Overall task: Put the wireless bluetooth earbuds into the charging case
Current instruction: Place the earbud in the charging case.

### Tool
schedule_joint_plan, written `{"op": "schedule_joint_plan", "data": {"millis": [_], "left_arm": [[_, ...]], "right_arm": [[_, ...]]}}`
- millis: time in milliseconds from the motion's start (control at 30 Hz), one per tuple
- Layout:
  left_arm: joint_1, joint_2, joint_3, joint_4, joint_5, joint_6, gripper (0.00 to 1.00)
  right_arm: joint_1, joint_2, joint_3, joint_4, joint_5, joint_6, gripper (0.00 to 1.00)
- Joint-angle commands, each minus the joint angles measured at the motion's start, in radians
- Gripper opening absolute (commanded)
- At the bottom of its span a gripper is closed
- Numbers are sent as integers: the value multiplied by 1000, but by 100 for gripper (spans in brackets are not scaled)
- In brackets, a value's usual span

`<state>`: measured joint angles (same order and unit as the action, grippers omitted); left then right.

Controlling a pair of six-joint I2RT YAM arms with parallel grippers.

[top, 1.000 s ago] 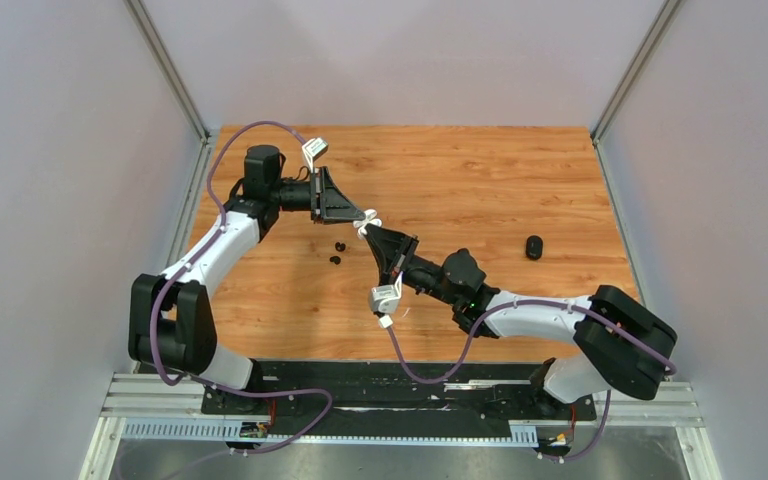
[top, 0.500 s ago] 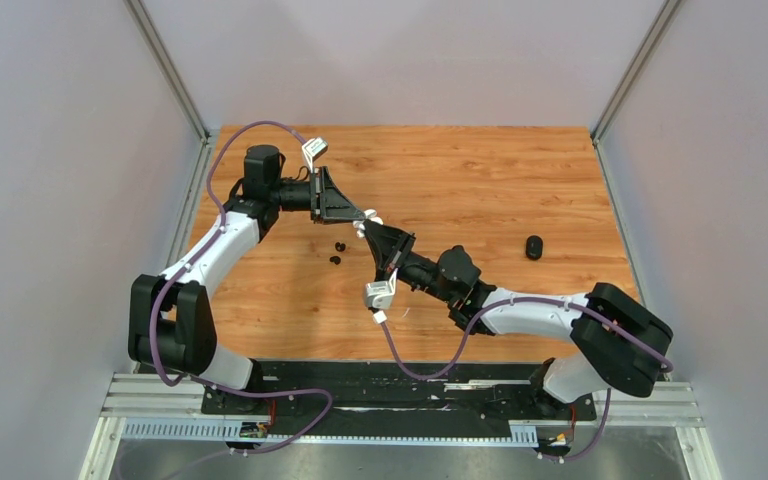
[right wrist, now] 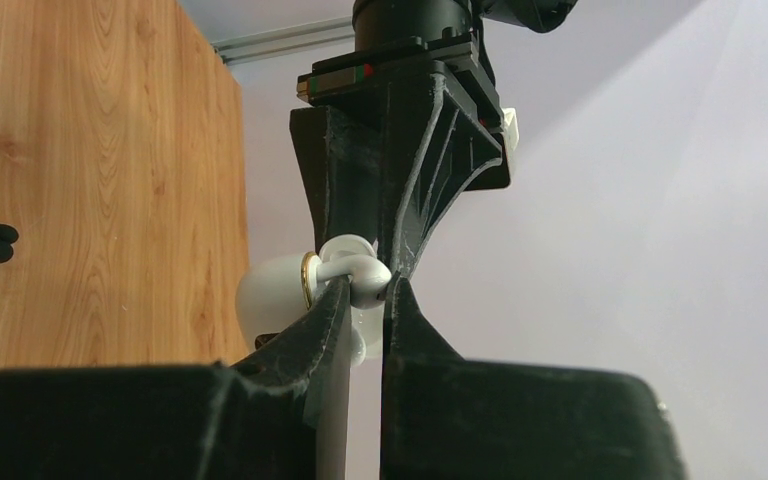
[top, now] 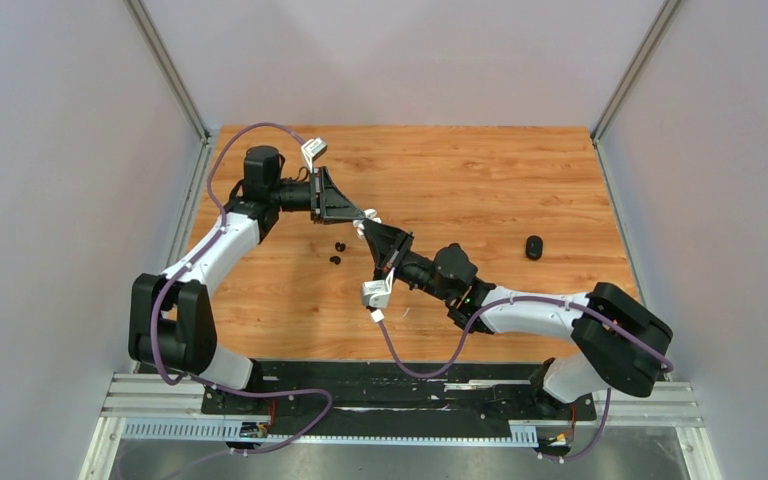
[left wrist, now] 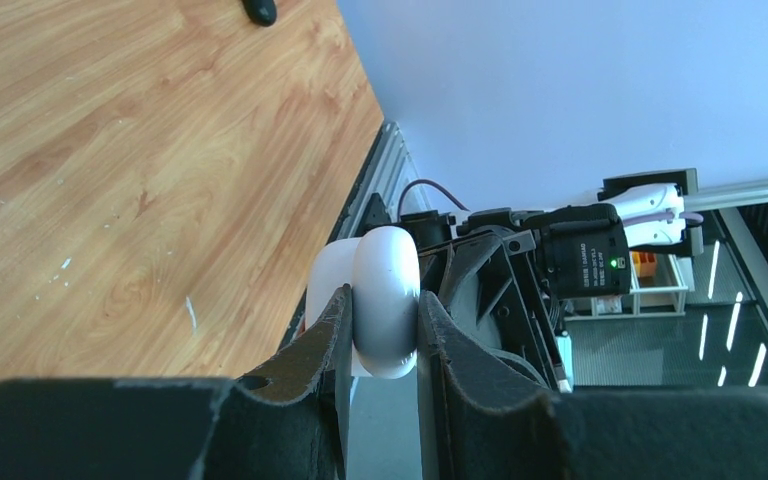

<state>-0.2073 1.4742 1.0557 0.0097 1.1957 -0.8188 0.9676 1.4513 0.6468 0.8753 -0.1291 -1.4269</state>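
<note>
While aloft, case (left wrist: 386, 268) within left tool (left wrist: 384, 302)

No writing can be read in any view.
The only print is a white label (left wrist: 582, 262) on the right arm's black housing (left wrist: 590, 285), at the right of the left wrist view. Its lines are too small to read, and a green light (left wrist: 613, 263) glows beside it.

Right tool (top: 363, 229) has edged in closer to the left tool (top: 369, 214), wrist and forearm drawn in behind it.
</note>
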Motion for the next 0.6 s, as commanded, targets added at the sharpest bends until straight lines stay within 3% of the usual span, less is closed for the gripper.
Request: {"op": "schedule_joint_plan", "data": {"millis": [0, 200, 567], "left_arm": [[-6, -9, -4, 89, 48, -67, 0], [-6, -9, -7, 96, 47, -72, 0], [-6, -13, -10, 96, 43, -75, 0]], "right_arm": [[3, -9, 37, -118, 25, -28, 9], [3, -25, 52, -199, 42, -43, 23], [5, -47, 81, -315, 47, -42, 22]]}}
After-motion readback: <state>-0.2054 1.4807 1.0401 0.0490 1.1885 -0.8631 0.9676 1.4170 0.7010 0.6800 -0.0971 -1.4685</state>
